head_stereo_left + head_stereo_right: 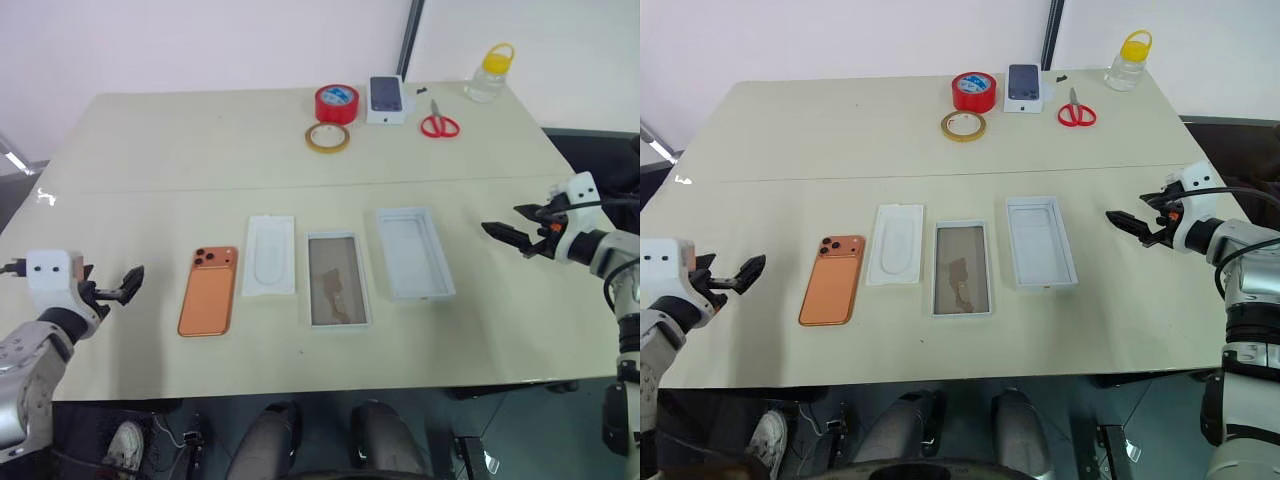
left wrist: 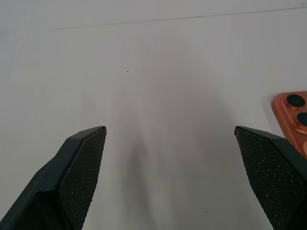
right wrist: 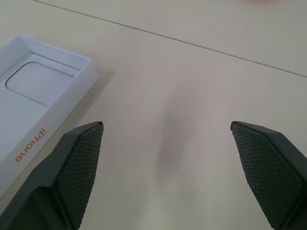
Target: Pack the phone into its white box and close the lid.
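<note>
The left end effector [image 1: 133, 280] hovers above the worktop [image 1: 150, 150], left of the white box, pointing forward and slightly downward; its fingers [image 2: 81, 167] are spread wide and released, grasping nothing. The phone [image 1: 208, 291] lies flat, back up, camera lenses at its far end, two places left of the white box. A flat white insert [image 1: 269, 255] lies just beside the white box on its left. The white box [image 1: 338, 279] sits open near the front centre of the worktop, its glossy brownish floor exposed. The lid [image 1: 414, 252] lies inner face up just right of the white box, apart from it. The right end effector [image 1: 505, 234] hovers right of the lid, pointing toward it and slightly downward, fingers [image 3: 79, 163] spread and released, grasping nothing.
</note>
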Action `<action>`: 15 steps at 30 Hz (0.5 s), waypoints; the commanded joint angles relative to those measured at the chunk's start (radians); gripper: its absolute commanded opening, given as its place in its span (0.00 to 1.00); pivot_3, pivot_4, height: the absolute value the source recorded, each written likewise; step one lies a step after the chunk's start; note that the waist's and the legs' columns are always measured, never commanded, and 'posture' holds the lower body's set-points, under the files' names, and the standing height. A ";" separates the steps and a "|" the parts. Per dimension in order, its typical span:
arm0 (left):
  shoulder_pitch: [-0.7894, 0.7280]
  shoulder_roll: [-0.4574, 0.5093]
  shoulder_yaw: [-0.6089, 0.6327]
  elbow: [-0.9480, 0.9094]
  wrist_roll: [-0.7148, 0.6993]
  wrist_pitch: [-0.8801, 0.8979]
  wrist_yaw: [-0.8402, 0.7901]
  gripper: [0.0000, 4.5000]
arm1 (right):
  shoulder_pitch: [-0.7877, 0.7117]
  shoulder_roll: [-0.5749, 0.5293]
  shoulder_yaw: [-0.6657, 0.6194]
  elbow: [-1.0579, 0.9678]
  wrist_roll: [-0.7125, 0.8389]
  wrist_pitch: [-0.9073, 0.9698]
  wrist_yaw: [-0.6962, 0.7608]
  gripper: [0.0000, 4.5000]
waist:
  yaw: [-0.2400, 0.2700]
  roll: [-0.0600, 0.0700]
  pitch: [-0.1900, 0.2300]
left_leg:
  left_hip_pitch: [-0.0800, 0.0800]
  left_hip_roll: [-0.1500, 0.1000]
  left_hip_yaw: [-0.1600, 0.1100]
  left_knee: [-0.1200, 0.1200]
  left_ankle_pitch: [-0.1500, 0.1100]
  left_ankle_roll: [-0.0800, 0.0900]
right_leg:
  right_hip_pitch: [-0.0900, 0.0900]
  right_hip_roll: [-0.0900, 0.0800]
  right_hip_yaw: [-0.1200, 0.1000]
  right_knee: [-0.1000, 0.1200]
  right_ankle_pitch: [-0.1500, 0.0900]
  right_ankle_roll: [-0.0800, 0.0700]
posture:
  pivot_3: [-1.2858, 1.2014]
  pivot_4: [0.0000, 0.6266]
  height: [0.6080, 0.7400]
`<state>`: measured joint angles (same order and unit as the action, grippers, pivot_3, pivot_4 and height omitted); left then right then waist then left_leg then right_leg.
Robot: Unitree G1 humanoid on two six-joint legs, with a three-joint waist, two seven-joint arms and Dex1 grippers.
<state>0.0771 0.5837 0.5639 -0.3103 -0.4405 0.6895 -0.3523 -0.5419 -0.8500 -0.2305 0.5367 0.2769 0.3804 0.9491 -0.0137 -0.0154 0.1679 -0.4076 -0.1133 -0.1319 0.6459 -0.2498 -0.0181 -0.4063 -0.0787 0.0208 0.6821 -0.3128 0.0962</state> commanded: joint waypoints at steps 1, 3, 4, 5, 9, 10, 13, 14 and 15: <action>-0.007 0.007 0.003 -0.020 0.001 -0.008 0.003 1.00 | -0.020 -0.030 -0.014 -0.037 0.004 -0.008 0.004 0.99 | 0.001 0.000 0.000 | 0.000 0.000 0.000 0.000 0.000 0.000 | 0.000 0.000 0.000 0.000 0.000 0.000 | 0.52 0.24 1.00; -0.014 0.008 0.000 -0.018 0.000 -0.006 0.003 1.00 | -0.013 -0.025 -0.013 -0.050 0.007 -0.005 0.004 0.99 | 0.001 0.000 0.000 | 0.000 0.000 0.000 0.000 0.000 0.000 | 0.000 0.000 0.000 0.000 0.000 0.000 | 0.52 0.24 1.00; -0.015 0.007 0.000 -0.020 -0.001 -0.004 0.004 1.00 | -0.011 -0.023 -0.012 -0.055 0.008 -0.004 0.004 0.99 | 0.001 0.000 0.000 | 0.000 0.000 0.000 0.000 0.000 0.000 | 0.000 0.000 0.000 0.000 0.000 0.000 | 0.52 0.24 1.00; -0.017 0.008 -0.001 -0.022 -0.003 -0.002 0.003 1.00 | -0.009 -0.021 -0.011 -0.062 0.008 -0.003 0.004 0.99 | 0.001 0.000 0.000 | 0.000 0.000 0.000 0.000 0.000 0.000 | 0.000 0.000 0.000 0.000 0.000 0.000 | 0.52 0.24 1.00; -0.027 0.009 -0.023 -0.038 -0.007 0.014 0.001 1.00 | 0.003 -0.004 -0.007 -0.103 0.012 0.006 -0.007 0.99 | 0.001 0.000 0.000 | 0.000 0.000 0.000 0.000 0.000 0.000 | 0.000 0.000 0.000 0.000 0.000 0.000 | 0.52 0.24 1.00; -0.036 0.008 -0.032 -0.044 -0.011 0.022 0.004 1.00 | 0.007 0.000 -0.001 -0.124 0.012 0.008 -0.003 0.99 | 0.001 0.000 0.000 | 0.000 0.000 0.000 0.000 0.000 0.000 | 0.000 0.000 0.000 0.000 0.000 0.000 | 0.52 0.24 1.00; -0.069 0.007 -0.059 -0.056 -0.025 0.043 0.006 1.00 | 0.023 0.013 0.019 -0.200 0.018 0.021 0.001 0.99 | 0.002 0.000 0.000 | 0.000 0.000 0.000 0.000 0.000 0.000 | 0.000 0.000 0.000 0.000 0.000 0.000 | 0.52 0.24 1.00; -0.084 0.006 -0.070 -0.060 -0.030 0.051 0.004 1.00 | 0.028 0.020 0.029 -0.234 0.020 0.030 -0.002 0.99 | 0.002 0.000 0.000 | 0.000 0.000 0.000 0.000 0.000 0.000 | 0.000 0.000 0.000 0.000 0.000 0.000 | 0.52 0.24 1.00; -0.123 -0.016 -0.097 -0.082 -0.051 0.083 0.020 1.00 | 0.030 0.026 0.044 -0.270 0.018 0.029 0.002 0.99 | 0.002 0.000 0.000 | 0.000 0.000 0.000 0.000 0.000 0.000 | 0.000 0.000 0.000 0.000 0.000 0.000 | 0.52 0.24 1.00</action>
<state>-0.0110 0.5764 0.4920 -0.3310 -0.4607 0.7518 -0.3433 -0.5031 -0.8265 -0.1960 0.3448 0.2802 0.4097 0.9482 -0.0113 -0.0153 0.1679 -0.4077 -0.1134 -0.1319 0.6461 -0.2494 -0.0188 -0.4063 -0.0787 0.0207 0.6821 -0.3128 0.0963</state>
